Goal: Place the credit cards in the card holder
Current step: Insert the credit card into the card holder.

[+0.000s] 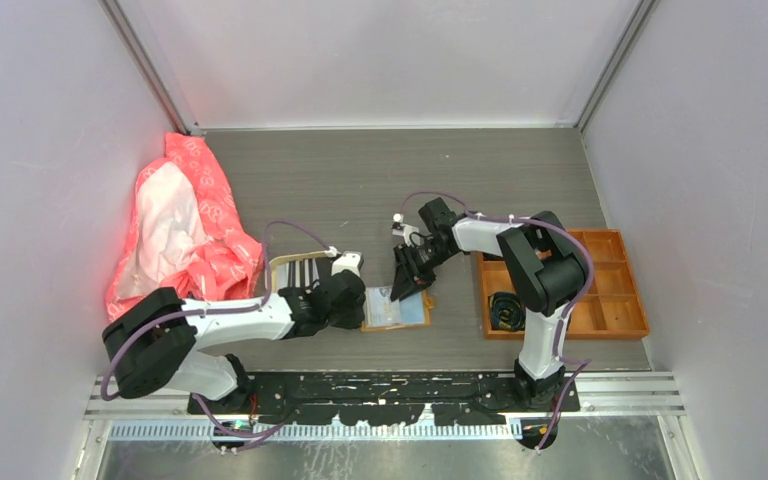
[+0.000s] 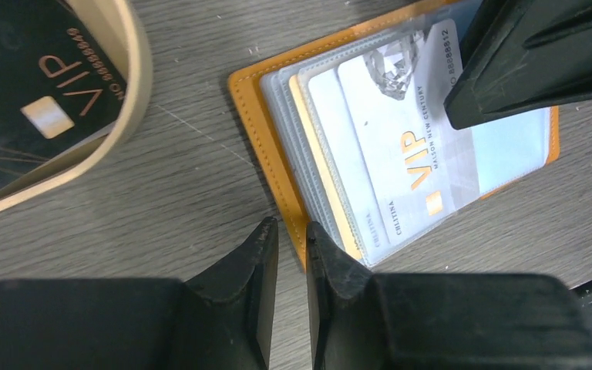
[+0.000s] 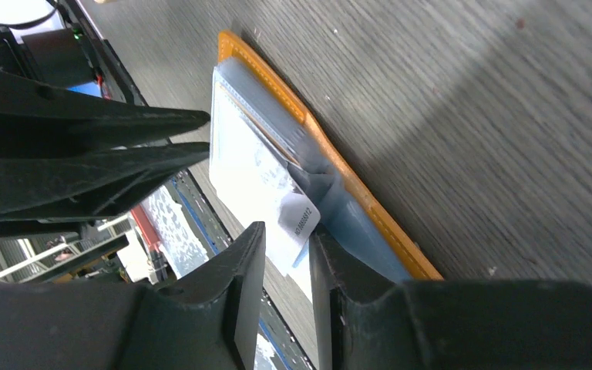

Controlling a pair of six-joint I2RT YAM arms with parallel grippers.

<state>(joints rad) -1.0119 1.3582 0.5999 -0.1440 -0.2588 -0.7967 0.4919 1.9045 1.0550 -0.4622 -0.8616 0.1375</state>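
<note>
Card holder (image 1: 397, 310): open on tabletop (image 1: 360, 180), between arms.
Pale VIP card (image 2: 408, 146): mostly inside clear sleeve (image 2: 509, 146).
Dark cards (image 2: 38, 92): in beige tray (image 2: 135, 100), outstanding.
Left gripper (image 2: 291, 239) at holder's corner, right gripper (image 3: 287, 247) around card's corner: jaws nearly together; actual grip cannot be told.

In the left wrist view, fingers (image 2: 532, 69) of the right gripper (image 1: 406, 288) cover part of the right edge of the pale card (image 2: 401, 154) lying in the card holder (image 2: 266, 131). Left of the card holder, the dark card (image 2: 31, 100) in the beige tray (image 2: 135, 85) is cut off by the picture's edge.
</note>
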